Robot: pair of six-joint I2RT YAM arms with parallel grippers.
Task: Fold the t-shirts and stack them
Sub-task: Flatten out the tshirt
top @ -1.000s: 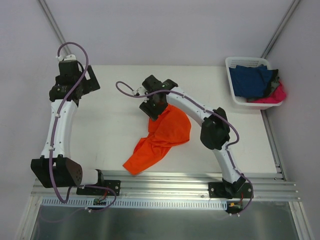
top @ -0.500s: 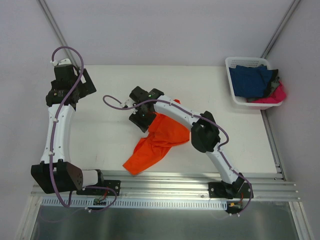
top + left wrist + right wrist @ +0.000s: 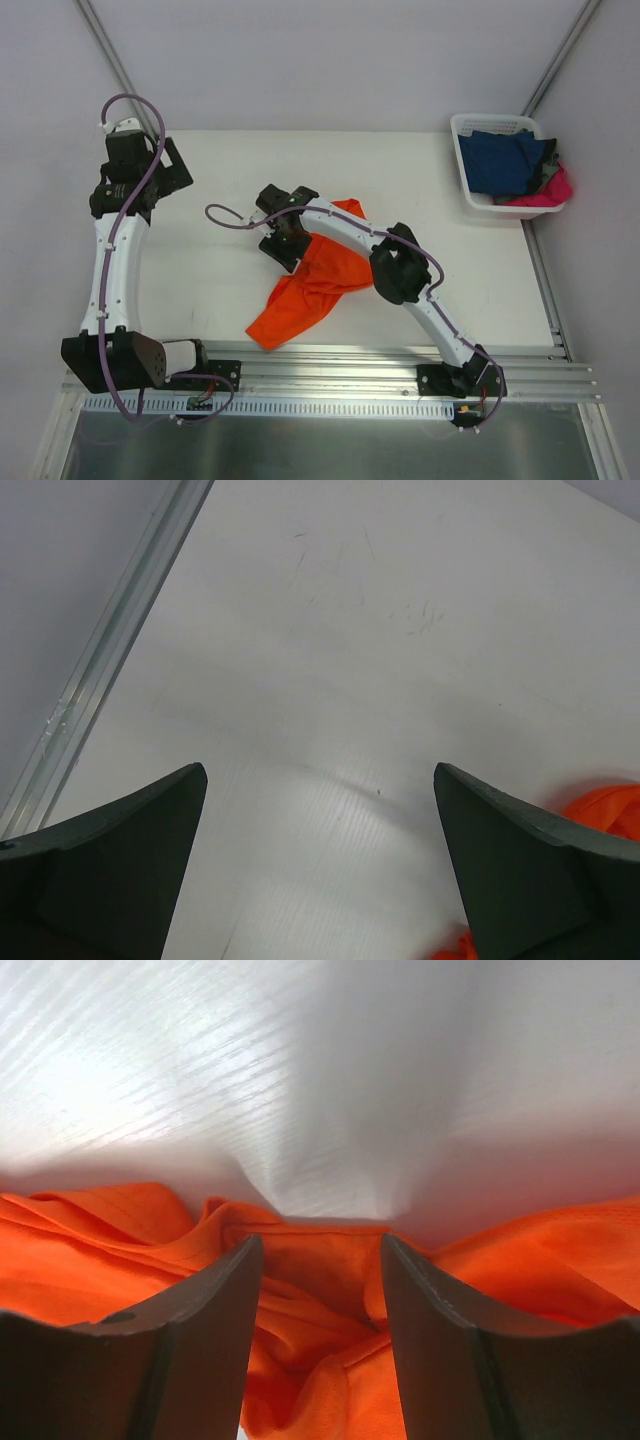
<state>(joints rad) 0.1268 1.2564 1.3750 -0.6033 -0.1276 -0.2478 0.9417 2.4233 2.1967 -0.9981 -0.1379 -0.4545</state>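
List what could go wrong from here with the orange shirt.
1. The right gripper straddles a bunched fold of the orange t-shirt; a grip there may pinch several layers, so a wad comes up.
2. The shirt's low tip lies close to the near edge of the table; a drag that way could slide it onto the rail.
3. The left gripper stands open, well apart from the cloth, so a one-armed pull may twist it.

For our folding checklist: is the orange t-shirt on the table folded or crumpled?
Crumpled: the orange t-shirt lies in a wrinkled, uneven heap, no neat folds.

Four t-shirts (image 3: 312,288), one basket (image 3: 462,128)
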